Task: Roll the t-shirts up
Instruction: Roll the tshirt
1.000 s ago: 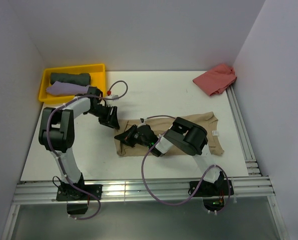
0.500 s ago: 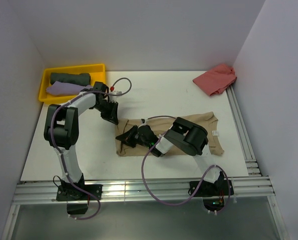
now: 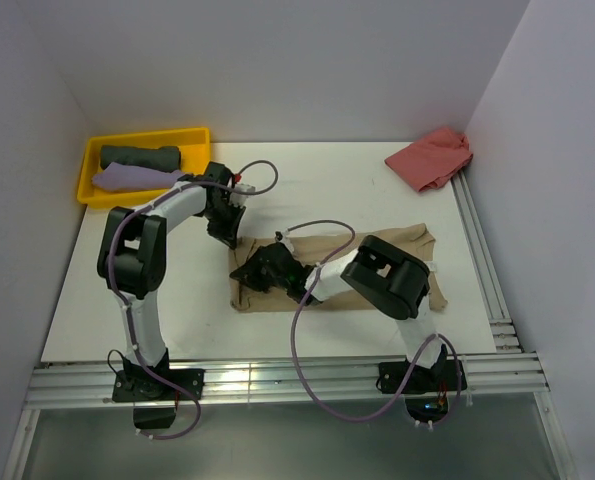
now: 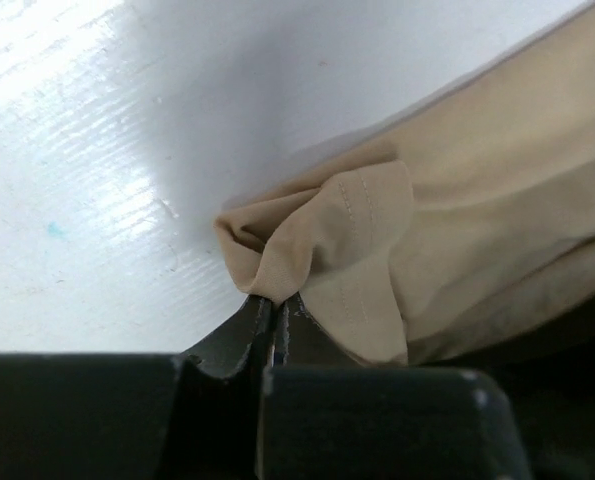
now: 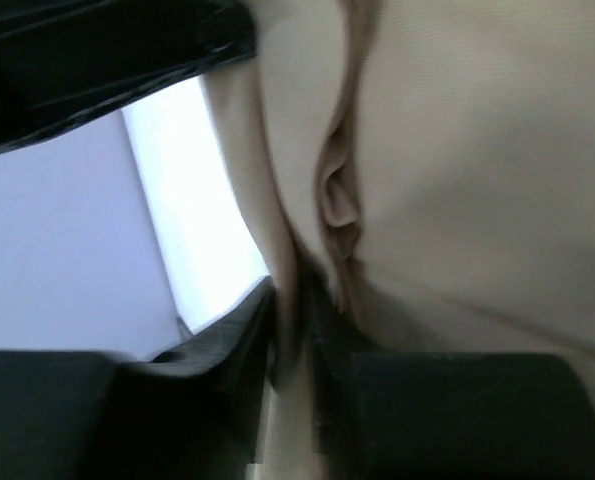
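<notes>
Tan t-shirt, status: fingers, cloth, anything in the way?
Left gripper shut on a corner of the tan t-shirt. Right gripper astride a fold, grip unclear. Yellow tray and red t-shirt lie apart from it.

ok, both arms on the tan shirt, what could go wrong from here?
1. The left gripper pinches only a small bunched corner of the tan shirt; it may slip out on a pull.
2. Cloth runs between the fingers of the right gripper, hold unclear; the roll could skew.
3. Both grippers crowd one end; possible collision.

The left arm (image 3: pixel 167 210) and right arm (image 3: pixel 389 280) crowd the tan t-shirt's (image 3: pixel 422 242) left end. Bare table (image 3: pixel 317 180) runs along the far edge between yellow tray (image 3: pixel 147 132) and salmon t-shirt (image 3: pixel 429 158).
</notes>
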Robot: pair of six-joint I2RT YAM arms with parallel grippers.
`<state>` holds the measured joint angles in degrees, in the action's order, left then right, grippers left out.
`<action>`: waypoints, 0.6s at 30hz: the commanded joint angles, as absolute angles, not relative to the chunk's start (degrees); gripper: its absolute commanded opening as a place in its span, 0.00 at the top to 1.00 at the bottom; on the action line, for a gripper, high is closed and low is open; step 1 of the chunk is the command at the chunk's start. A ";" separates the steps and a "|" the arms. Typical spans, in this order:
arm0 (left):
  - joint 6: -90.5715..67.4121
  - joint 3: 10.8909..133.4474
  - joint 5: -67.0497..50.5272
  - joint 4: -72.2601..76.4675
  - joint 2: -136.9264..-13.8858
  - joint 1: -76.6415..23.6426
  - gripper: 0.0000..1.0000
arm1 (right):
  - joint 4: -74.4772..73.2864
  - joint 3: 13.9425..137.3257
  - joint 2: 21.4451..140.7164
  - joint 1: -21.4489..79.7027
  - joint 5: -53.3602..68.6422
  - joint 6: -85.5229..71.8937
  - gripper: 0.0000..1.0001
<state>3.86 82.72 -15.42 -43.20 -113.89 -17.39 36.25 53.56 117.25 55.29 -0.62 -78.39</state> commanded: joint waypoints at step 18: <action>4.83 87.36 -5.36 -43.50 -115.23 -21.80 1.00 | 1.06 66.09 107.14 62.05 -15.29 -68.29 0.53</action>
<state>4.03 84.93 -6.57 -44.01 -115.26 -21.21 7.01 63.26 111.26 60.95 -11.40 -70.32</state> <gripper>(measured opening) 0.024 0.464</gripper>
